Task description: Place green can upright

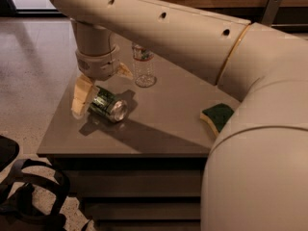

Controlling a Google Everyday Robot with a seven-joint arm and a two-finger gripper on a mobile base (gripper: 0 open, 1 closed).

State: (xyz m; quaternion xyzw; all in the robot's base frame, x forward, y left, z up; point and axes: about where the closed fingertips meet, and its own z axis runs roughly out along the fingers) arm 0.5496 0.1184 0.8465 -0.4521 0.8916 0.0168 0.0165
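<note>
The green can point(107, 105) lies on its side on the grey table point(159, 129), its silver end facing the front right. My gripper point(102, 91) hangs from the cream arm right above the can's far end and is open. The left finger point(81, 96) stands against the can's left side. The right finger point(124, 71) is behind the can, near the bottle. Whether the fingers touch the can I cannot tell.
A clear plastic water bottle point(144, 65) stands upright just behind and right of the can. A green sponge with a yellow edge point(216, 116) lies at the table's right. The big arm covers the right side of the view. A black chair base point(29, 196) is at the lower left.
</note>
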